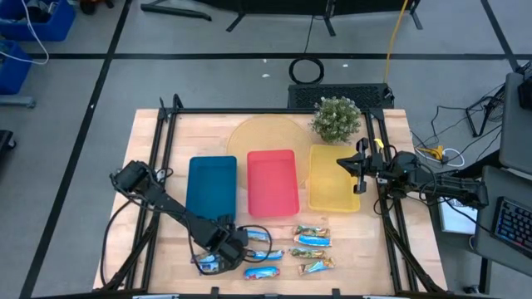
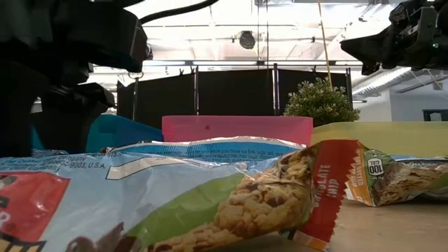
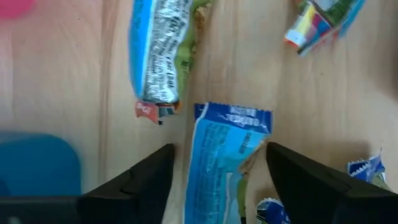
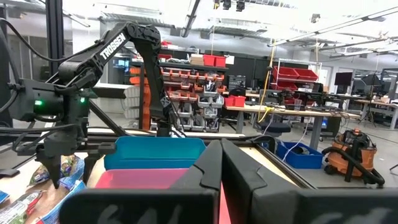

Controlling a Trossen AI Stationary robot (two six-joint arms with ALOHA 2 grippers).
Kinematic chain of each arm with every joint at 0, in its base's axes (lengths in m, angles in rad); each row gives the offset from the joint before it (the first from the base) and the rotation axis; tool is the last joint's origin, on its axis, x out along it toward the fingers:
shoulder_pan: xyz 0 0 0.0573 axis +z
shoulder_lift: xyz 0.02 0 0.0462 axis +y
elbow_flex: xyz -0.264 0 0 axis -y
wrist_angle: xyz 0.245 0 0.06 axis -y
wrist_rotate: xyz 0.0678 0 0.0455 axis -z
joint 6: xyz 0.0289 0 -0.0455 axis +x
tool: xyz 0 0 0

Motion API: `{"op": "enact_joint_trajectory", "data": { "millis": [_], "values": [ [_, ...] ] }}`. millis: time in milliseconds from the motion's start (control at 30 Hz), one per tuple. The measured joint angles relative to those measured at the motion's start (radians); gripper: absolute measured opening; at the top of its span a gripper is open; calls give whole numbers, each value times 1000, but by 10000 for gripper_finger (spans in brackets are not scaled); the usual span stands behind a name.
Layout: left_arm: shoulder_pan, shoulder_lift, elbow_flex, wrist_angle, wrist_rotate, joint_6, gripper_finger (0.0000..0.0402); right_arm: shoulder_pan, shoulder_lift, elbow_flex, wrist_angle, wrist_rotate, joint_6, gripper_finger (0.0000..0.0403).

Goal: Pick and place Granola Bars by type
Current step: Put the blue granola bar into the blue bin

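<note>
Granola bars [image 1: 287, 250] — loose cluster on the wooden table [image 1: 374, 241] at 6 o'clock, blue ones toward 7, green-brown ones toward 5. Left gripper [image 1: 218, 251] — low at 7 o'clock, fingers [image 3: 134, 186] spread wide either side of one blue bar [image 3: 217, 165]. Blue tray [image 1: 211, 184], red tray [image 1: 273, 181], yellow tray [image 1: 331, 177] — side by side at centre. Right gripper [image 1: 358, 169] — over the yellow tray's 3 o'clock edge, fingers pressed together. Potted plant [image 1: 337, 119] — 1 o'clock.

Beyond my table I see a workshop: shelving [image 4: 186, 74] stocked with red bins [image 4: 214, 60], workbenches [image 4: 292, 115], a shop vacuum [image 4: 356, 149] on grey floor [image 1: 208, 37], bright ceiling lights [image 4: 233, 5] overhead
</note>
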Motion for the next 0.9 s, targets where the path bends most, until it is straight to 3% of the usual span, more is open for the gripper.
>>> {"op": "enact_joint_trajectory", "data": {
  "millis": [333,533,700,900],
  "values": [
    [-1,-6,0,-1,25,21,101,0,0,0,0,0,0,0],
    [-1,-81,12,-4,49,58,57,0,0,0,0,0,0,0],
    [-24,-214,12,-34,-74,127,53,0,0,0,0,0,0,0],
    [-99,-419,12,-85,-329,250,52,0,0,0,-1,0,0,0]
  ]
}}
